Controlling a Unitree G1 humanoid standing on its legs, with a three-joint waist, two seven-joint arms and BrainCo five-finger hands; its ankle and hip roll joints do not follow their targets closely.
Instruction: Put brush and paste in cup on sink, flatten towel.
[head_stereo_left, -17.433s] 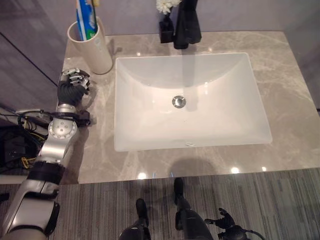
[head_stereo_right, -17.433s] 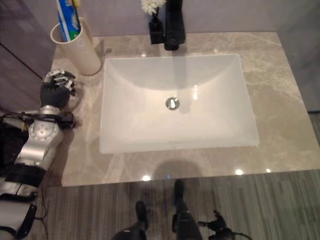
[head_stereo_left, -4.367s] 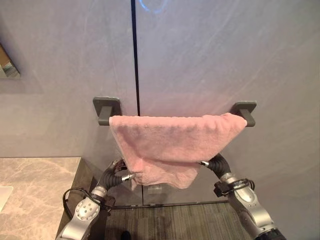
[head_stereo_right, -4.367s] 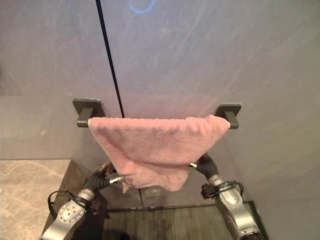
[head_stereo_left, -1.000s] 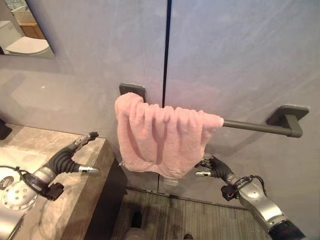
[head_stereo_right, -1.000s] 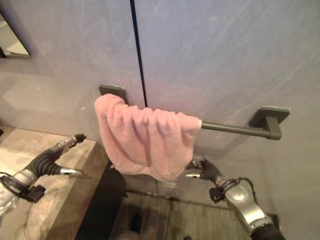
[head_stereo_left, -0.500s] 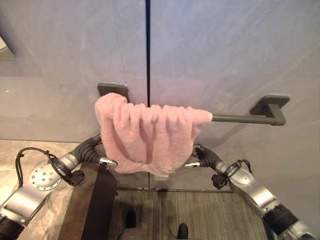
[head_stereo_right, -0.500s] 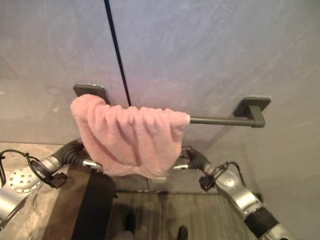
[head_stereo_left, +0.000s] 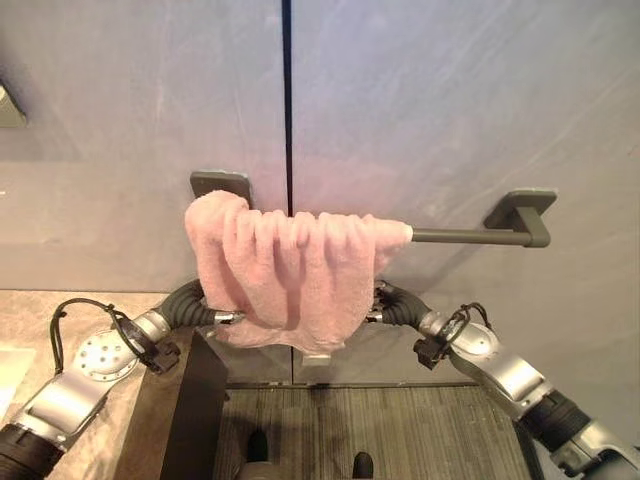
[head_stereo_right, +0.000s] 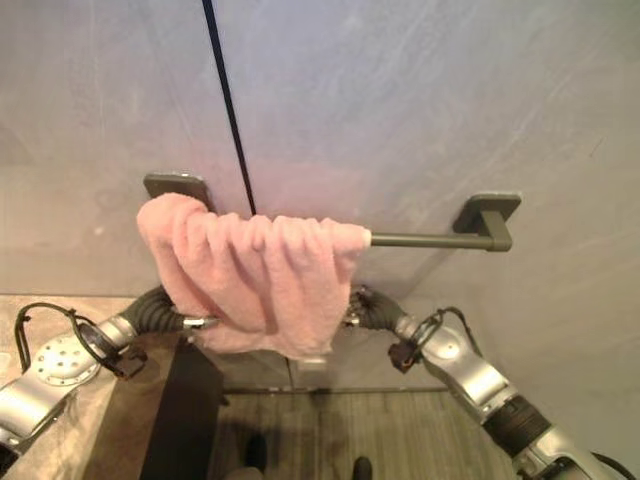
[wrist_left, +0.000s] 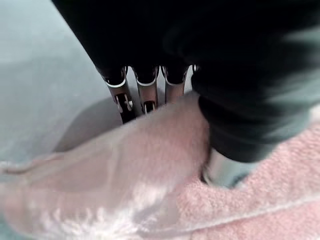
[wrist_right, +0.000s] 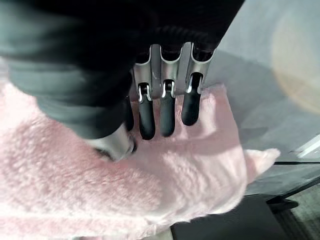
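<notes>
Both hands are closing on the bunched pink towel (head_stereo_left: 290, 275).

Both hands — left hand (head_stereo_left: 205, 312), right hand (head_stereo_left: 392, 305) — now closer in at towel (head_stereo_left: 290, 275) edges.

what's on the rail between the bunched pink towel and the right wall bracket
Nothing: in the left eye view the dark metal rail runs bare from the pink terry towel to the right dark bracket.
</notes>
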